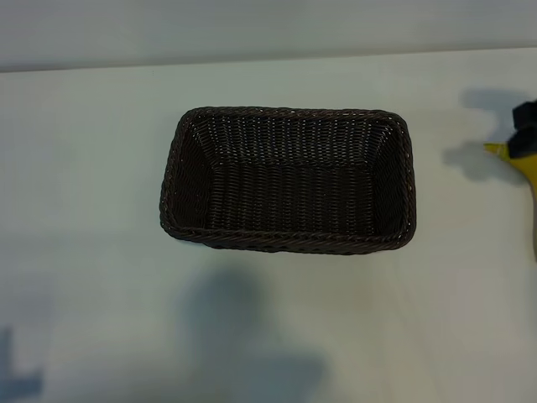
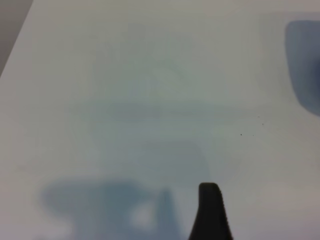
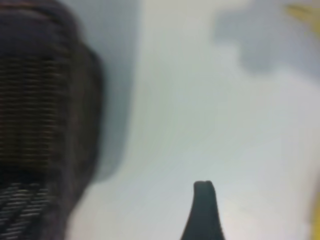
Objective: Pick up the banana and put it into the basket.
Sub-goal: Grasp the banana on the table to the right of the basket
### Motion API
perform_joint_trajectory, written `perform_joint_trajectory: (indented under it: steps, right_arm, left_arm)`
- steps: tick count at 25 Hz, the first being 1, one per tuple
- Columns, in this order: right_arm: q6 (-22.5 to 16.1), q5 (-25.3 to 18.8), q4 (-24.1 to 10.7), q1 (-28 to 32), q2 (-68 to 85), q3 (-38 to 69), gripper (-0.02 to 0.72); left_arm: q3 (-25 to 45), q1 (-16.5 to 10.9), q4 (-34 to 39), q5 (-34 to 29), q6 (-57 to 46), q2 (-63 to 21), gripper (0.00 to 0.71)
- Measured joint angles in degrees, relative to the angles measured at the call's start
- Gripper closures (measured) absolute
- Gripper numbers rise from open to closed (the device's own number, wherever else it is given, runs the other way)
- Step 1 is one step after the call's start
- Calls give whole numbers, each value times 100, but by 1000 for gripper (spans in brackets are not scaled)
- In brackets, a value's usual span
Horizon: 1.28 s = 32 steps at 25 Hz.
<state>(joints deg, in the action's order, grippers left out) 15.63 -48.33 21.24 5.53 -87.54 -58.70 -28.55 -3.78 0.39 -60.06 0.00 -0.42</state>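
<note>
The basket (image 1: pixel 288 179) sits empty in the middle of the table (image 1: pixel 84 252), ready for the banana (image 1: pixel 527 172) that lies far off at the right edge, and both grippers hang with fingers (image 3: pixel 202 212) spread, holding nothing.

I am looking at what seems a lab or test bench: a plain white table (image 1: pixel 92 210) is filling nearly the whole frame, a pale bare wall (image 1: pixel 252 29) is running along the top edge, and one wicker basket (image 1: pixel 288 239) is sitting staged at the centre.
</note>
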Motion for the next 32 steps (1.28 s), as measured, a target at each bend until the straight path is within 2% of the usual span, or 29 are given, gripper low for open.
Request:
perform_joint_trajectory:
  steps: [4, 5, 7, 24, 32]
  right_arm:
    - [-748, 0, -1127, 0, -208, 0, 133]
    - [-883, 5, -1338, 0, -281, 0, 133]
    - [-1026, 12, -1544, 0, -417, -2, 133]
    - [-1020, 254, -1599, 0, -1629, -520, 133]
    - [-1020, 506, -1705, 0, -1950, -520, 133]
  left_arm:
    - [0, 0, 0, 0, 0, 0, 160]
    - [0, 0, 0, 0, 0, 0, 160]
    - [0, 0, 0, 0, 0, 0, 160]
    - [0, 0, 0, 4, 0, 0, 160]
    - [0, 0, 0, 4, 0, 0, 160]
